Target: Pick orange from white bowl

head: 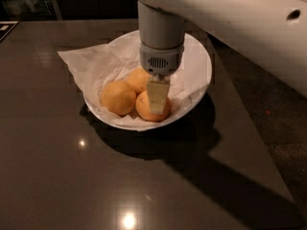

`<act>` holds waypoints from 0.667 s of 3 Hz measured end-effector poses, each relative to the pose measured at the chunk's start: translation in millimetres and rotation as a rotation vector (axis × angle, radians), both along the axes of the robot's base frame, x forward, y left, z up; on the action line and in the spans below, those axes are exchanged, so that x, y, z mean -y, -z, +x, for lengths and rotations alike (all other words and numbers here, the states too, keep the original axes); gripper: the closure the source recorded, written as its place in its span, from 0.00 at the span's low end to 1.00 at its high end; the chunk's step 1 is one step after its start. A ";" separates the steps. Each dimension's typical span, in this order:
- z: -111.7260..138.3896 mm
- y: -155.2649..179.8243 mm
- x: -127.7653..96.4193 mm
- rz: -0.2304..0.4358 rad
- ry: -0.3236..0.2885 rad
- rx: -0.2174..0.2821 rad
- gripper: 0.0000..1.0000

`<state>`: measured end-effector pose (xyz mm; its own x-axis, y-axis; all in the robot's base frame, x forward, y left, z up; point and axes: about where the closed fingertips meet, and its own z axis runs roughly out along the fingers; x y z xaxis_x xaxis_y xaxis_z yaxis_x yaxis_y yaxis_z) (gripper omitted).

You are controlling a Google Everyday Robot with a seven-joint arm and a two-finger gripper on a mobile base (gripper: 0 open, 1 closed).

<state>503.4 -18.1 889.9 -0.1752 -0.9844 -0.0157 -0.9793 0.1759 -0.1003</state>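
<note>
The white bowl [200,87], lined with crumpled white paper [82,61], sits on the dark table and holds three oranges. The deeper, redder orange [143,109] lies at the bowl's front right. Two paler oranges lie beside it, one to the left [118,97] and one behind [137,79]. My gripper [157,97] hangs straight down from the grey wrist [161,56]. It is down in the bowl, directly over and in front of the redder orange, hiding its right half.
The dark glossy table [72,176] carries the bowl, with ceiling light reflections near the front. My white arm [240,23] spans the upper right and casts a shadow to the bowl's right. The table's right edge runs diagonally past a speckled floor [278,104].
</note>
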 end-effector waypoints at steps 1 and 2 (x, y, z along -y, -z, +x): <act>1.1 5.9 0.0 0.002 -0.001 -0.019 0.39; 1.9 11.3 -0.2 0.008 -0.005 -0.039 0.35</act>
<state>505.2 -17.9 878.6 -0.1713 -0.9851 -0.0168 -0.9832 0.1720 -0.0605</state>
